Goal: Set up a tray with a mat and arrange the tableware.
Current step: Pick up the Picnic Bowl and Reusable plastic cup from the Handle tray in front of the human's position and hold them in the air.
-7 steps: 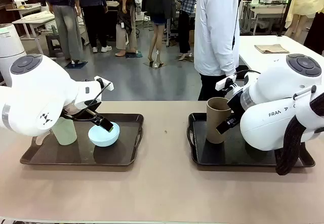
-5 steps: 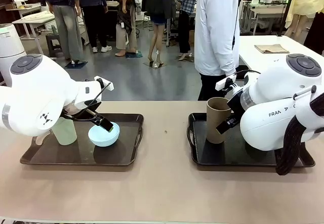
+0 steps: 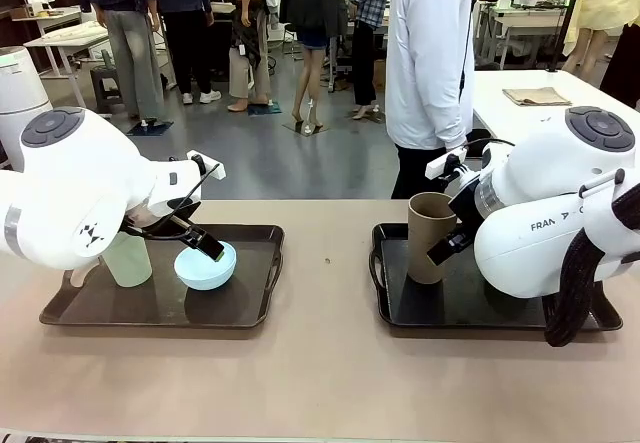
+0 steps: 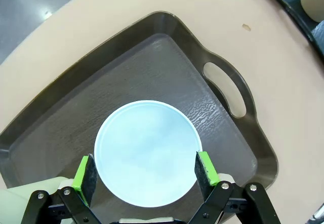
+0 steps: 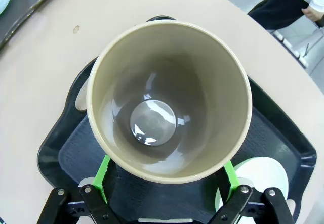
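The light blue bowl (image 4: 146, 153) lies in the left tray (image 4: 152, 67) inside the spread left gripper (image 4: 146, 171), the brown cup (image 5: 169, 102) upright in the right tray (image 5: 273, 133) inside the equally spread right gripper (image 5: 166, 177), probably lined up for grasping, contact unclear.

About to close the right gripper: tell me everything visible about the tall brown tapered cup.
The tall brown tapered cup looks like matte plastic, brown outside, paler beige inside, widening to its rim. It is empty and stands upright at the left end of the dark rectangular tray. The right gripper straddles it, jaws open; contact is unclear.
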Robot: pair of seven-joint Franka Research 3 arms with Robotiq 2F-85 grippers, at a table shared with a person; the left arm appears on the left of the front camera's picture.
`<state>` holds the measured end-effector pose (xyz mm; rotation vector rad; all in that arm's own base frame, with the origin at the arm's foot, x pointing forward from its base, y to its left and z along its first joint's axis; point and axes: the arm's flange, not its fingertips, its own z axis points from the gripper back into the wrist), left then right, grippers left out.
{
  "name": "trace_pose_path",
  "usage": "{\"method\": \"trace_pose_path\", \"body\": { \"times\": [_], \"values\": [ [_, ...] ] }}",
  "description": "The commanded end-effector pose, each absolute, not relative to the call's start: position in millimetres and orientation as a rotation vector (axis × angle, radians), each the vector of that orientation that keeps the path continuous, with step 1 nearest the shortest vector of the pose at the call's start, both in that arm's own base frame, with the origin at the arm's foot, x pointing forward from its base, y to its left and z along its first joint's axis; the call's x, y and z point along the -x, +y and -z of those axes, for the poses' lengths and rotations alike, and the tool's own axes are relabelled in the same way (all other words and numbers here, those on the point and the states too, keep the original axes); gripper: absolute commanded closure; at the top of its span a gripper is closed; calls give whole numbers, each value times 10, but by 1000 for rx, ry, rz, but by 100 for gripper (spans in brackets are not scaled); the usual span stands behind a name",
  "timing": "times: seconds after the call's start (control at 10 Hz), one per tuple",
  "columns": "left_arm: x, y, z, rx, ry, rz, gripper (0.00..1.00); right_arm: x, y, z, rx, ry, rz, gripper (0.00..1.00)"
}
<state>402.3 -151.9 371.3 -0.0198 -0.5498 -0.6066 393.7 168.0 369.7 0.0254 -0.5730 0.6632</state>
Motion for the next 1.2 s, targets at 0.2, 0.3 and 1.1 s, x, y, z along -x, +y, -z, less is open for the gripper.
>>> {"method": "trace_pose_path", "body": {
  "times": [0.2, 0.3, 1.1],
  "values": [
    [-4028, -1508, -3713, 20, -550, 604, 0, -3937, 1680, -3697, -26, -573, -663, 0],
    [-4028, -1508, -3713, 20, -550, 604, 0, -3937, 1680, -3697, -26, -573, -663, 0],
    [-2089, -1019, -4707, 14, -68, 499, 0, -1890, 736, -4832, 32, -122, -305, 0]
  ]
}}
